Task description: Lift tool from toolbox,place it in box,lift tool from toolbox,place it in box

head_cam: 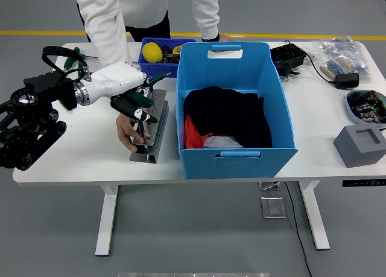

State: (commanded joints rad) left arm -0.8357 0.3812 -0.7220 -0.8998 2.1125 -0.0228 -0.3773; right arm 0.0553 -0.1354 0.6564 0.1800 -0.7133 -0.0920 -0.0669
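Just left of the blue box [238,108], the left robot hand [129,95] is clamped on a green-handled tool [146,99], seemingly stiff, light pliers best held by their grippy handles.

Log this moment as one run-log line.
left hand: over metal tool tray, fingers on green-handled tool | person's hand: steadying tray | blue box: holds dark cloth | right arm: unseen

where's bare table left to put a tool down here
Widest bare patch: right of the blue box, bordered by the black case behind, the grey block and bowl to the right. A smaller one sits at the front-left corner, left of the metal tray. Crowded: around the tray, where the left robot hand and a person's hand meet.
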